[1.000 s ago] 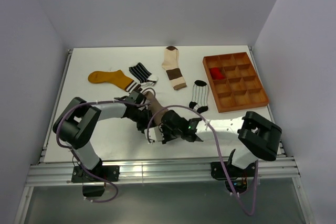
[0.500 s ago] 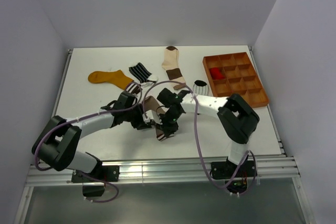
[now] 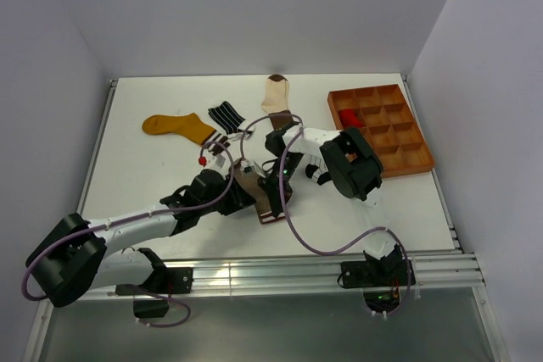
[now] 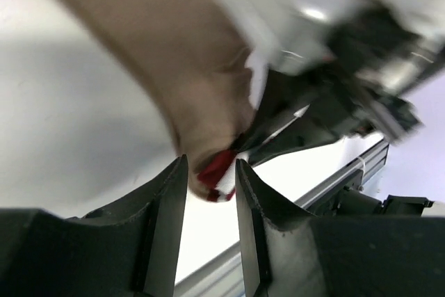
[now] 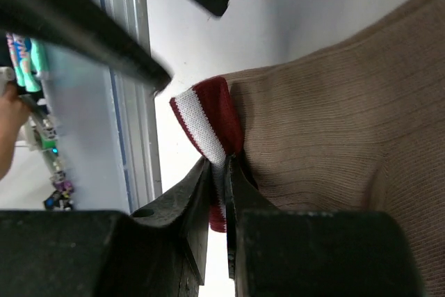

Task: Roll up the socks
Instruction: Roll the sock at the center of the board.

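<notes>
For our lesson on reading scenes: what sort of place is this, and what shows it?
Probably a robot lab test cell: two arms bolted to a metal rail at a white table boxed in by plain walls, with socks and a tray laid out as practice items.

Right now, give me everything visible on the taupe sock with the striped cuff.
The taupe sock is soft ribbed knit with a dark red cuff that carries a white stripe. It lies on the white table near the front centre, between the two arms, with the cuff toward the near edge. The right gripper has its jaws shut on the cuff edge, which curls where it is pinched. The left gripper hovers at the same end with its jaws apart. The blurred view does not show whether it touches the fabric.
</notes>
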### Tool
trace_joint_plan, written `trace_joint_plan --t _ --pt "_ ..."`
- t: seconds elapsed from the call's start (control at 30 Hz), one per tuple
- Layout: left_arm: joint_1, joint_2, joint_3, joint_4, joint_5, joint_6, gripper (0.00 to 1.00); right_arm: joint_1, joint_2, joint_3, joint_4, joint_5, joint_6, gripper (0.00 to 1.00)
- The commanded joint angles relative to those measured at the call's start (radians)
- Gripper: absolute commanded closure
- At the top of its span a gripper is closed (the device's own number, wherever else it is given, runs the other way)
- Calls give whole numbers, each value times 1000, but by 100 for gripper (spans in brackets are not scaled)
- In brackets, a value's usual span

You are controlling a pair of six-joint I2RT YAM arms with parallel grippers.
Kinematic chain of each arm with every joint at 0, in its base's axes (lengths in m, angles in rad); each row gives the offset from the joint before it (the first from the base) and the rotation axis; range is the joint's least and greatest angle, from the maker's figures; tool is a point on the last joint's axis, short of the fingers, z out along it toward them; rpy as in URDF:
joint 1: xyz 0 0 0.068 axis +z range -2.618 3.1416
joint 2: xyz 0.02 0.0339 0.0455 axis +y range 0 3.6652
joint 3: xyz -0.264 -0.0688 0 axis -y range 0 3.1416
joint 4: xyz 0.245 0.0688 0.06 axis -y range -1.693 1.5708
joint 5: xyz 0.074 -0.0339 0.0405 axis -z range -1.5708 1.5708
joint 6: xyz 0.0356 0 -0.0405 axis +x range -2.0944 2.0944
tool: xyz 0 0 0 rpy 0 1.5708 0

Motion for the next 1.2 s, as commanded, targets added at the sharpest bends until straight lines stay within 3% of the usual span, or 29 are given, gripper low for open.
trace_joint_plan --t 0.0,0.33,0.73,0.9,1.17 --pt "-41 18 20 140 -111 80 61 -1 17 46 -69 -35 32 92" --pt "-109 149 -12 403 -41 233 61 -3 60 74 -29 -16 132 93" --pt "-151 251 -92 637 76 246 59 -3 72 82 28 7 214 93" --pt "-159 255 -113 647 93 241 58 -4 74 82 56 22 261 93" --pt "-165 289 -122 588 6 209 64 -4 69 74 95 36 299 93"
